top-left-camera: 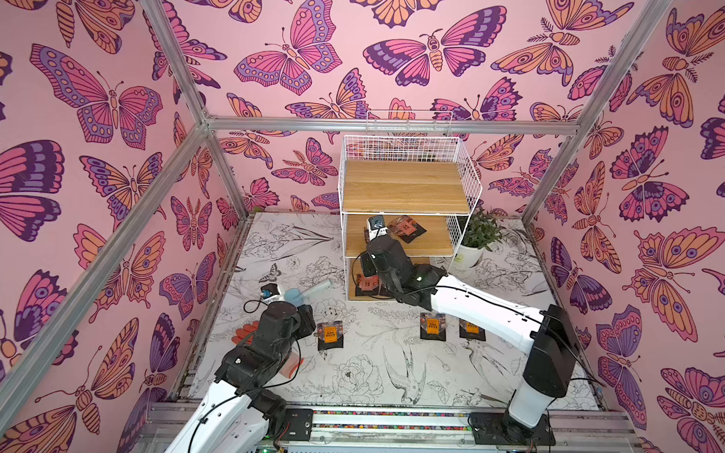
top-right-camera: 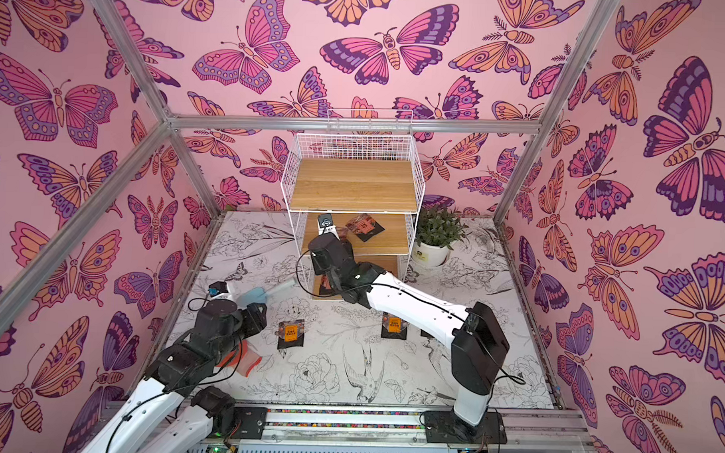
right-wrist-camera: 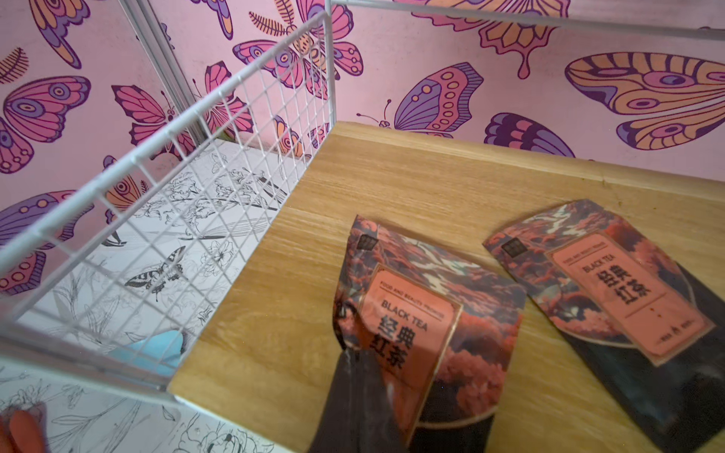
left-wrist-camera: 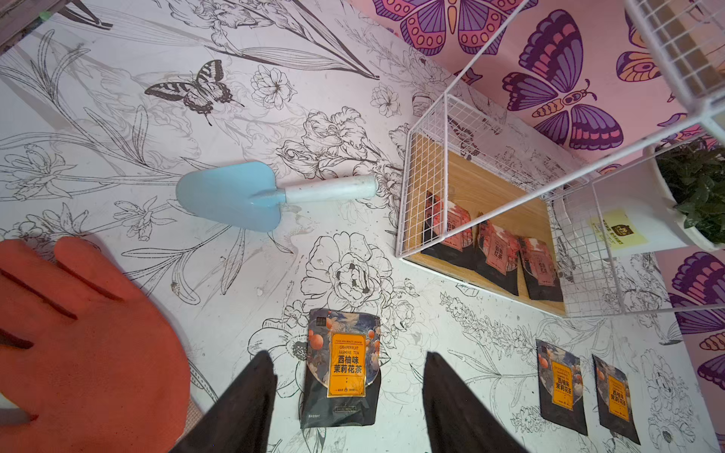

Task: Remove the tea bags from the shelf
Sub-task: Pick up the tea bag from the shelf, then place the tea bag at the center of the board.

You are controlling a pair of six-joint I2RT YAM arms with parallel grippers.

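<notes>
right gripper — pinched shut on edge of pink tea bag, middle board of shelf | left gripper — jaws apart over orange-label tea bag on table

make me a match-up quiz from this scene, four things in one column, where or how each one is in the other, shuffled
Things:
1. light blue plastic trowel
2. orange rubber glove
3. white pot with a green plant
4. right hand

States:
A. shut on a reddish-pink tea bag
B. stands right beside the white wire shelf
C. lies flat, handle pointing toward the shelf
D. lies partly under the left arm

Pairs: 1-C, 2-D, 3-B, 4-A
</notes>
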